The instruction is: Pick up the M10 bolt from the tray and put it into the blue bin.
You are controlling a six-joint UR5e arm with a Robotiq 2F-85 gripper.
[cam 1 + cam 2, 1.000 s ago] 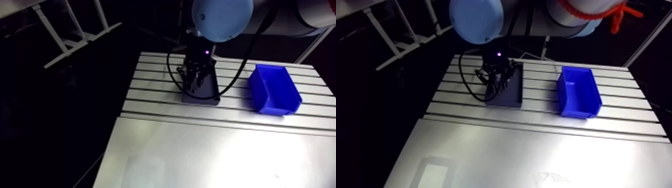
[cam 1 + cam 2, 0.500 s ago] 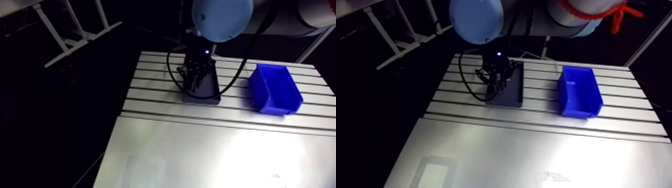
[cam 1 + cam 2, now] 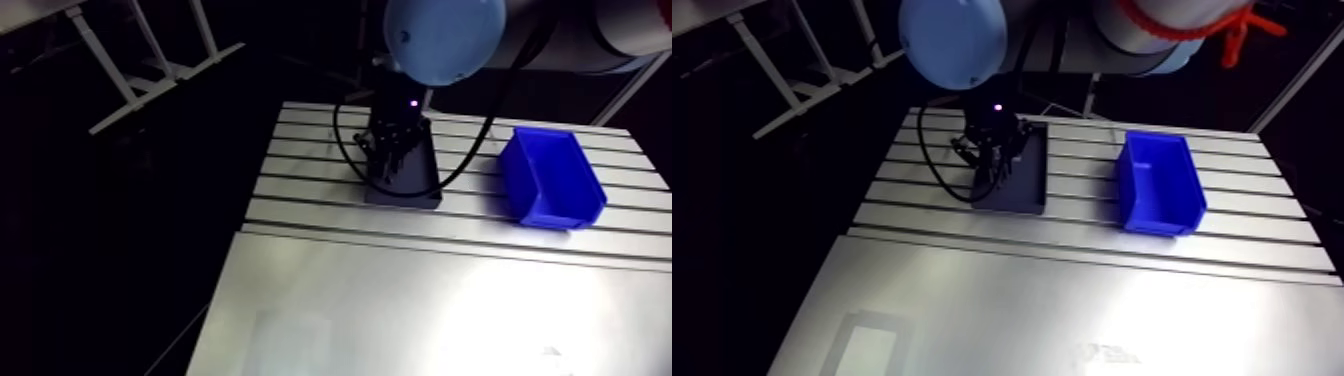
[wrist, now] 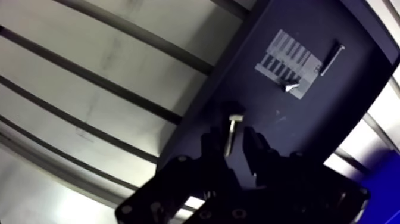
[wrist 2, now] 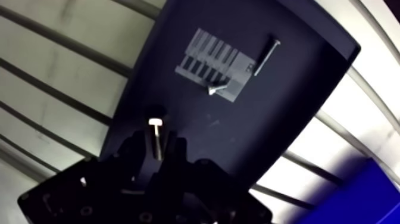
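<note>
the m10 bolt is between the open fingers of the hand in the tray, so the grasp is judged not yet done and the carry to the blue bin left

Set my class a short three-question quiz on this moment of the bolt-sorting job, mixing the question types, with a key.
1. True or false: the blue bin stands on the tray.
2. Where is the M10 bolt? A: in the blue bin. B: between the jaws of the gripper, in the tray. C: on the bare table.
3. What lies beside the tray's striped label?
Key: 1: false, it stands on the table, apart from the tray. 2: B. 3: a long thin screw or pin.
</note>
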